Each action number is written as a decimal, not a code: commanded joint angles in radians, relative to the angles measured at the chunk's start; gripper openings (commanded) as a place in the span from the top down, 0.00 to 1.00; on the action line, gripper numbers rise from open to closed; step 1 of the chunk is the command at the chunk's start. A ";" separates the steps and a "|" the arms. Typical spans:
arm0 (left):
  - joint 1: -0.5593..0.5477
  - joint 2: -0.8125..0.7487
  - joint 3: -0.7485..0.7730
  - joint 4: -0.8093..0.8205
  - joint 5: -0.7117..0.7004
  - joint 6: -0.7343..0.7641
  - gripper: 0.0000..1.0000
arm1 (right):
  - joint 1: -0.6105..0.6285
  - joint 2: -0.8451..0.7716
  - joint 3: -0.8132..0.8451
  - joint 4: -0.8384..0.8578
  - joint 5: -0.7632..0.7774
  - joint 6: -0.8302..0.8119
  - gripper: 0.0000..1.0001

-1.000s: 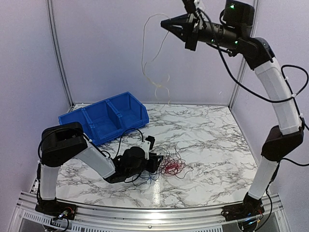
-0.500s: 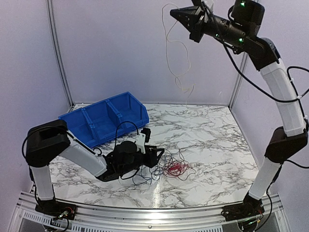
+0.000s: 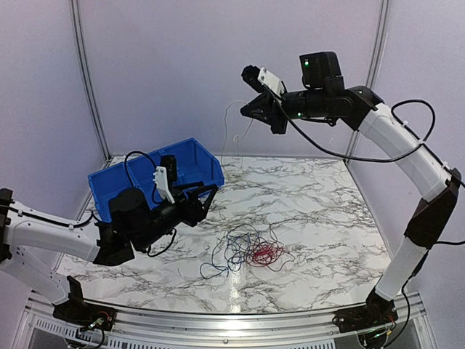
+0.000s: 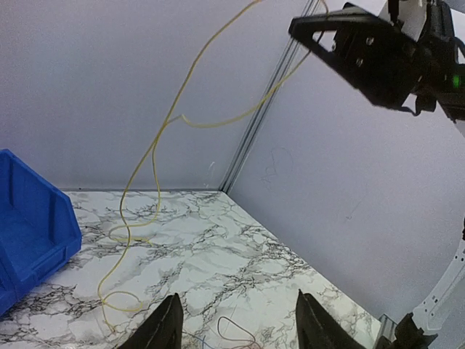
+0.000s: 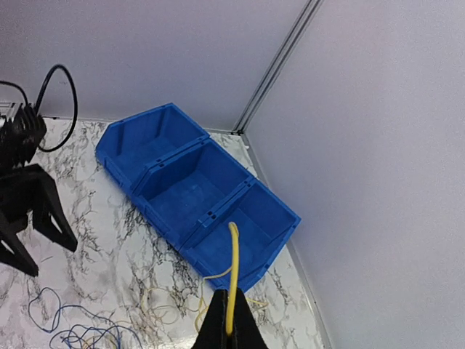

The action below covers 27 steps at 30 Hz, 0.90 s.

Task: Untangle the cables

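**Yellow strand up in the right pincer, the rest heaped near the near edge**

The cables (image 3: 248,251) lie as a loose heap of red, blue and dark loops on the marble table (image 3: 327,211), about midway across and closer to the near edge than the far one. One whitish-yellow wire (image 5: 232,276) is apart from that heap. It hangs steeply from the right gripper (image 3: 245,110) down to the table towards the far edge. In the right wrist view it ends in slack coils just in front of the blue bin (image 3: 156,178), which sits in the far left corner. Its long axis is close to vertical. I cannot tell whether its lower end is free of the heap or threaded into it.

The right gripper's fingers are pressed together on the yellow wire, with the strand coming out between the tips. That arm is stretched high over the far half of the table, forearm roughly level and pointing left, so the heap is well below it and towards the near edge.

The left gripper (image 3: 208,202) is much nearer the heap, which lies below it, to its right and a little nearer me. Its fingers (image 4: 168,327) are spread wide with nothing between them. The arm reaches in low from the near left corner, wrist raised off the table and aimed towards the far right corner. The hanging strand crosses its wrist view.

I'd judge the next move depends on that: the left arm is the one placed to steady the heap or take the strand lower down.
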 commanded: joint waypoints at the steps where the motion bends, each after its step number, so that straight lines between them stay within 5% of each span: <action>1: -0.004 -0.130 0.062 -0.243 -0.034 0.131 0.44 | -0.003 -0.052 -0.054 -0.032 -0.098 -0.043 1.00; 9: -0.003 -0.140 0.288 -0.564 -0.009 0.393 0.43 | 0.014 -0.065 -0.129 -0.046 -0.199 -0.057 1.00; 17: 0.004 -0.005 0.476 -0.703 -0.046 0.529 0.43 | 0.110 -0.082 -0.161 -0.094 -0.147 -0.111 1.00; 24: 0.014 0.021 0.511 -0.717 -0.080 0.543 0.68 | 0.131 -0.093 -0.183 -0.100 -0.142 -0.111 1.00; 27: 0.014 -0.011 0.490 -0.730 -0.062 0.537 0.67 | 0.131 -0.094 -0.189 -0.099 -0.139 -0.111 1.00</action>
